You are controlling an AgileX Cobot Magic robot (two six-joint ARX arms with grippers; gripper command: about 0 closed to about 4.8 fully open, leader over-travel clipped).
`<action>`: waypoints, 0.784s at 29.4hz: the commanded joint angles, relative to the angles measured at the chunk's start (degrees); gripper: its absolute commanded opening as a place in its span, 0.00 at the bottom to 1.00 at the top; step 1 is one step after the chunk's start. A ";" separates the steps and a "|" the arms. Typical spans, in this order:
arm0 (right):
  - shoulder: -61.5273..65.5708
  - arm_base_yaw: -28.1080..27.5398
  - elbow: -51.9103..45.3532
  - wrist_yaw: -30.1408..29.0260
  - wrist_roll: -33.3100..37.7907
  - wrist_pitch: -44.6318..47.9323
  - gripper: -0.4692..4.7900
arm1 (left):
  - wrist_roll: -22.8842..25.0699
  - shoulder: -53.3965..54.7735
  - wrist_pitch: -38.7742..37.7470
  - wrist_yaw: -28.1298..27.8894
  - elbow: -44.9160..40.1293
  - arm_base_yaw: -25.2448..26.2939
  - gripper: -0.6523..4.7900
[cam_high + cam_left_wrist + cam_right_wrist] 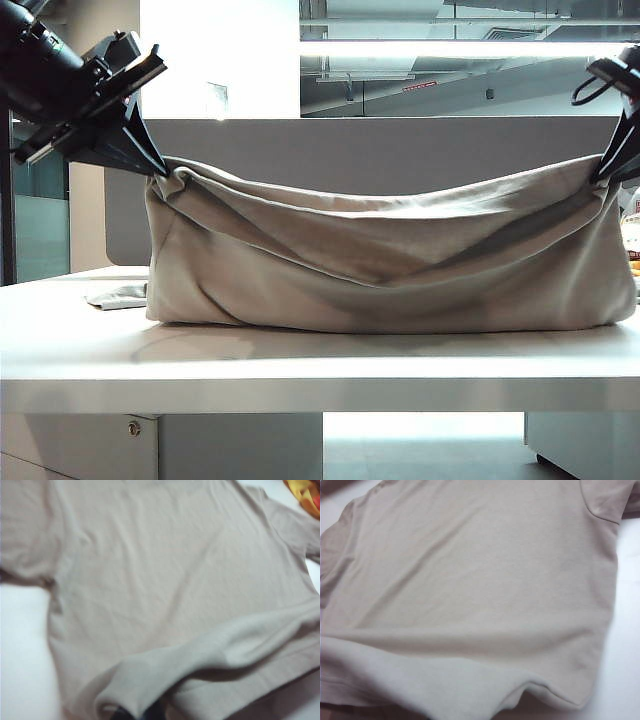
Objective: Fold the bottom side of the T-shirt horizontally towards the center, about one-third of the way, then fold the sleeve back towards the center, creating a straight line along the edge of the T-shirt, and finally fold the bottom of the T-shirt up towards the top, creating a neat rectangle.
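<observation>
The beige T-shirt [380, 270] hangs between my two grippers and sags in the middle, with its lower fold resting on the white table [320, 365]. At the shirt's upper left corner, my left gripper [158, 168] is shut on the raised edge. In the left wrist view only its dark fingertips [136, 714] show under the bunched hem [210, 655]. My right gripper [606, 168] is shut on the upper right corner. In the right wrist view the cloth [470, 580] hides its jaws. One sleeve [115, 295] lies flat on the table at the left.
A grey divider panel [400, 150] stands behind the shirt. An orange-yellow object [306, 495] lies beyond the far sleeve in the left wrist view. White tabletop [300, 350] shows in front of the shirt.
</observation>
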 commanded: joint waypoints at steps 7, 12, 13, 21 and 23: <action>5.09 -0.02 2.12 1.62 0.11 5.86 0.08 | 0.04 2.25 5.60 -3.87 0.09 0.02 0.11; 7.34 -0.02 3.93 2.51 0.04 7.34 0.08 | 0.02 6.19 7.56 -3.82 0.09 -0.02 0.11; 7.74 -0.02 4.26 2.60 0.04 7.61 0.08 | 0.04 6.88 8.09 -3.82 0.09 -0.02 0.11; 9.33 -0.02 6.80 5.22 -0.55 8.15 0.08 | 0.04 10.16 14.64 -4.09 0.11 -0.02 0.11; 10.08 -0.04 7.06 5.31 -0.55 7.91 0.08 | 0.04 10.78 15.45 -4.63 0.33 -0.02 0.11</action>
